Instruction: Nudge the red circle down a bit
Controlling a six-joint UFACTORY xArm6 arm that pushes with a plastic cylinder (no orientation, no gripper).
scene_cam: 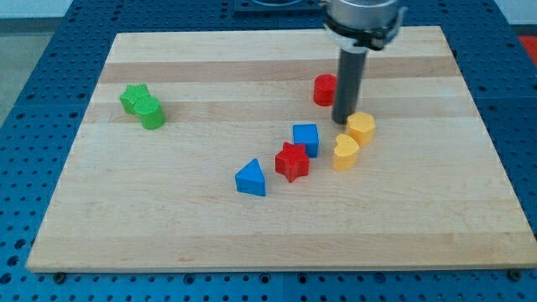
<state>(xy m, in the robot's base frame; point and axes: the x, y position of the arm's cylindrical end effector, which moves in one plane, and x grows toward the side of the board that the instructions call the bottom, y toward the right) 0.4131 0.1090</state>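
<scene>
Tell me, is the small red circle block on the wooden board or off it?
On it. The red circle block rests flat on the wooden board near the view's top, beside my tip, well inside the edge.

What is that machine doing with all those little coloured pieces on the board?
A robot arm ends in a dark rod, and my tip slides along the wooden board to push blocks. Right now it stands just to the right of and below the red circle, close to the yellow hexagon. The circle is meant to go down a bit. A yellow heart, blue cube, red star, blue triangle and two green blocks sit untouched.
</scene>
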